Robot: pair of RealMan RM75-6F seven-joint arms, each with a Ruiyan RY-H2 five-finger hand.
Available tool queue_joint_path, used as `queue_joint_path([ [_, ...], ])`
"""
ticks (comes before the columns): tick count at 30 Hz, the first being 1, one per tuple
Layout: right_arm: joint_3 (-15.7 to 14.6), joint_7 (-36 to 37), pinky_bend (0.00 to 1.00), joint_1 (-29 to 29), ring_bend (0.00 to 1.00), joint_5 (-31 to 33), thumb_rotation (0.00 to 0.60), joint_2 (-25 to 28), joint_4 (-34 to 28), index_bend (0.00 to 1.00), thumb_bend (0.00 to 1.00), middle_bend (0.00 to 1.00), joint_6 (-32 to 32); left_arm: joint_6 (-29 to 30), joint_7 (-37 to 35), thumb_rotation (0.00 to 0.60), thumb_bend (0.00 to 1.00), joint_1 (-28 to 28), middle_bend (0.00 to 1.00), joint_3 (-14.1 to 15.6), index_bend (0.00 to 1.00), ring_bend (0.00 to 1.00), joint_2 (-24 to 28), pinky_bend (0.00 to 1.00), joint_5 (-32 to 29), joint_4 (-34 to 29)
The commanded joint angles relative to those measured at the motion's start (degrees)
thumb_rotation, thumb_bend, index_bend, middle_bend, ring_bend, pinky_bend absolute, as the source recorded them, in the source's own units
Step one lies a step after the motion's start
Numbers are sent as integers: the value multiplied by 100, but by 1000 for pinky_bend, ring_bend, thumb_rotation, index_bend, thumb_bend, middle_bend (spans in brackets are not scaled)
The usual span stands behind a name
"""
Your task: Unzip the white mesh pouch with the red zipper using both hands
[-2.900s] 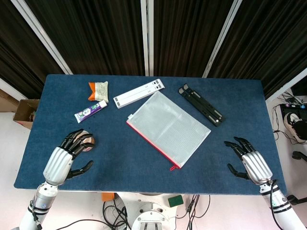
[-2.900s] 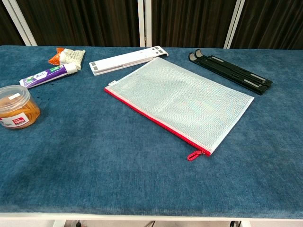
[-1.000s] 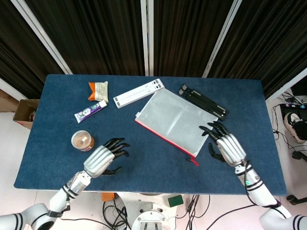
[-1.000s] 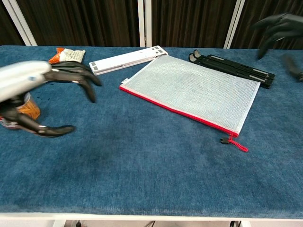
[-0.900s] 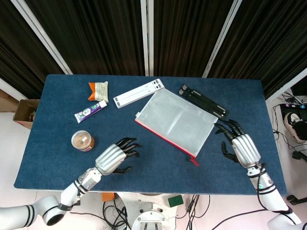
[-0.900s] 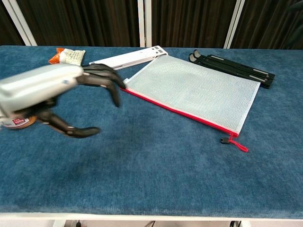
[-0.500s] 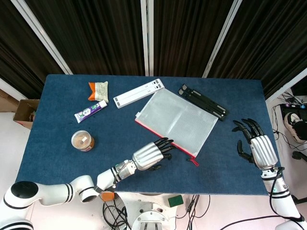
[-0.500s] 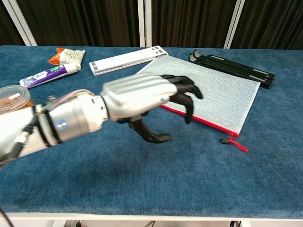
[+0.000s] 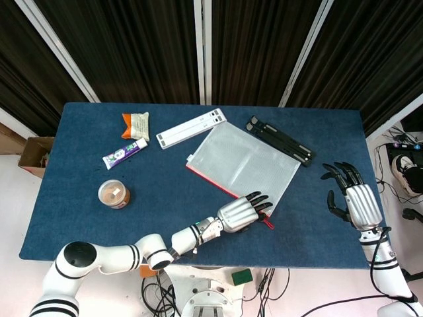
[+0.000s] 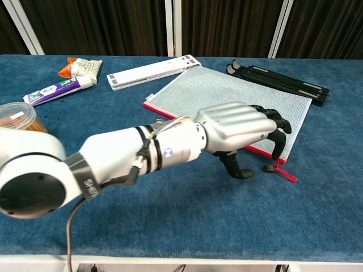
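Bright, even overhead light; sharp.

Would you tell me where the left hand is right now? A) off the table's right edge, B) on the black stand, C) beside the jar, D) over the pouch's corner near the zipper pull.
D: the left hand reaches across to the pouch corner, fingers over the red edge beside the zipper pull, holding nothing.

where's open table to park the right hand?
Bare cloth lies around the right hand, between the mesh pouch and the table's right edge. More lies along the near edge left of the left hand. The far left is crowded: toothpaste, snack packet, jar.
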Motion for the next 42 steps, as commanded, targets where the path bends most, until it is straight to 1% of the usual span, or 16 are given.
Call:
queue_joint_path([
  [1,16,34,144,5,109,35,600,-2,15,152,669,378,-50,-207,187,600,313,-230,87,-109,359,2,-229,88,-232,266],
  [7,58,68,144,41,109,78,600,-25,34,149,668,376,-166,-392,421,600,313,-588,87,-333,368,2,-673,88,-643,742],
  [11,73,69,144,30,109,84,600,-3,17,147,668,375,-172,-386,509,600,312,-737,87,-378,383,2,-830,87,-777,915],
  [21,77,173,144,-21,109,100,600,17,33,141,668,375,-180,-332,668,600,312,-817,88,-223,441,2,-958,87,-987,1127],
  [25,76,203,144,-31,109,86,600,15,34,141,668,375,-182,-225,749,600,313,-793,95,-117,479,2,-910,87,-972,1057],
  [30,65,187,144,-28,109,68,600,12,18,135,668,377,-220,-99,833,600,327,-743,102,-33,498,2,-834,87,-995,917],
  [36,61,149,144,-42,109,49,600,12,-17,133,667,379,-217,-62,918,600,372,-693,107,50,511,2,-785,87,-1074,833],
  [42,51,120,144,-52,109,30,600,24,-54,133,668,385,-227,66,901,600,470,-616,123,119,556,2,-762,87,-1103,805],
])
